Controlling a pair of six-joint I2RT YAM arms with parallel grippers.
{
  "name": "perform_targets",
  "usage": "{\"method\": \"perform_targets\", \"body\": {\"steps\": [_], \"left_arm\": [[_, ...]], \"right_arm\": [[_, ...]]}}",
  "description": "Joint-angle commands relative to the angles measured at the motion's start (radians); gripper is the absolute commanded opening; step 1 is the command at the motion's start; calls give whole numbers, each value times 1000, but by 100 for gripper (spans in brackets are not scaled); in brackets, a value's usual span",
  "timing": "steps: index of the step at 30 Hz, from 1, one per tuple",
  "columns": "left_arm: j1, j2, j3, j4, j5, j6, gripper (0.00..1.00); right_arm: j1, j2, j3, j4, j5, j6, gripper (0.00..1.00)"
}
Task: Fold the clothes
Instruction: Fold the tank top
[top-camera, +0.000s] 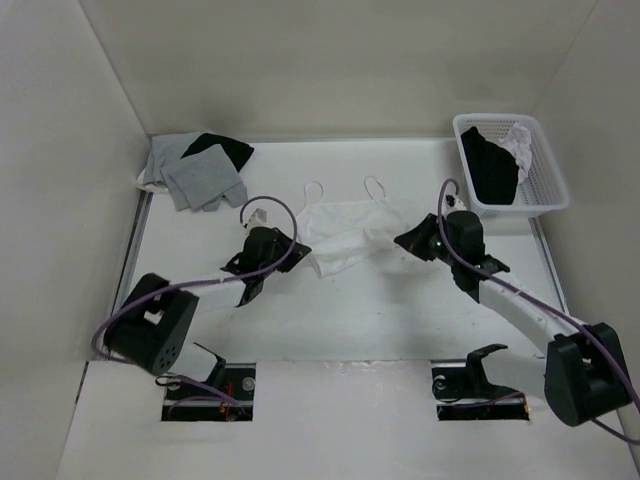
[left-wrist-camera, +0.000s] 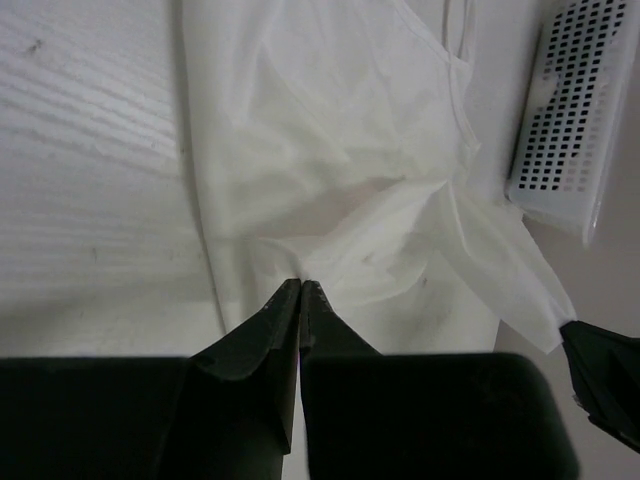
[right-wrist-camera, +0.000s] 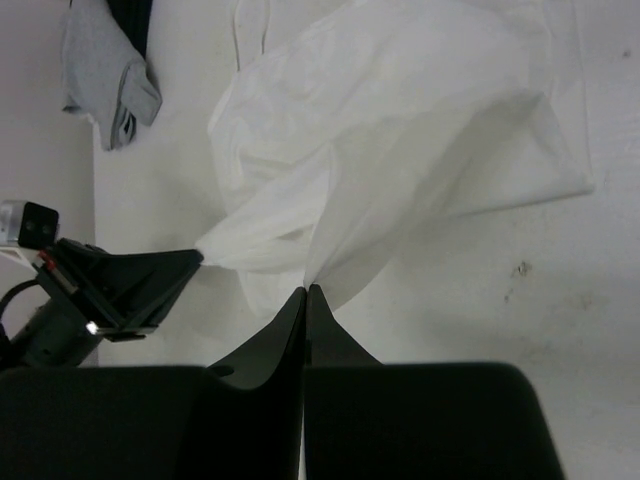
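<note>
The left hand (left-wrist-camera: 300, 287) is pinching shut on one side of the top (top-camera: 345, 232), and the right hand (right-wrist-camera: 305, 290) is pinching shut on the other. Each is pulling its bit of cloth up into a small peak. The top is lying on the bench (top-camera: 350, 320) between the two hands. Its lower half is gathering into loose creases there, while the upper half is lying fairly flat beyond the fingertips. The two straps (top-camera: 315, 190) are looping out on the far side.

No finished fold is showing. The cloth is bunching rather than doubling over, and no edge is lying neatly on another. In my judgement the task is only at its start: both sides are gripped, and the first fold and all the smoothing are left to do. A likely first fold is carrying the hem over toward the straps.

The left arm is reaching forward from its base with the wrist turning inward, keeping its hand low over the bench. The right arm is stretching diagonally inward, its hand higher and facing the left one across the top. The basket (top-camera: 540, 190) is sitting beyond and outside the right hand. The grey garments (top-camera: 195, 175) are lying beyond and outside the left hand, both well apart from the top.
</note>
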Motion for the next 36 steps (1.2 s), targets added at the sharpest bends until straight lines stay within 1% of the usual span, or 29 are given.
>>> {"method": "perform_targets", "body": {"steps": [1,5,8,13,17,20,22,23,25,27,32,33,34,35,36], "left_arm": [[16,-187,-72,-62,5,35,0],[17,-449,-171,-252,-2,52,0],[6,-672,-219,-448,-4,47,0],[-7,-1034,-201,-841,-31,21,0],[-46,-1217,-170,-1092,-73,-19,0],[-72,-1297,-147,-1192,-128,-36,0],[-76,-1294,-115,-1196,-177,-24,0],[-78,-1274,-95,-1171,-203,-7,0],[-76,-1198,-52,-1061,-255,50,0],[-66,-1097,-17,-925,-277,101,0],[-8,-784,113,-569,-252,183,0],[17,-713,144,-514,-249,197,0],[37,-662,167,-474,-243,200,0],[70,-571,215,-417,-216,208,0],[89,-512,244,-386,-203,211,0]], "right_arm": [[43,-125,-74,-12,32,18,0],[128,-304,-178,-101,67,58,0],[217,-432,-253,-175,99,115,0],[419,-616,-353,-277,165,271,0],[597,-697,-364,-402,280,373,0],[704,-728,-341,-478,370,429,0],[741,-736,-318,-498,413,440,0],[751,-733,-303,-500,432,436,0],[734,-698,-264,-486,446,392,0],[665,-635,-215,-451,438,319,0],[461,-456,-42,-359,403,125,0],[399,-402,1,-316,383,82,0],[360,-370,28,-293,360,63,0],[309,-322,62,-260,320,46,0],[256,-276,90,-218,282,34,0]]}}
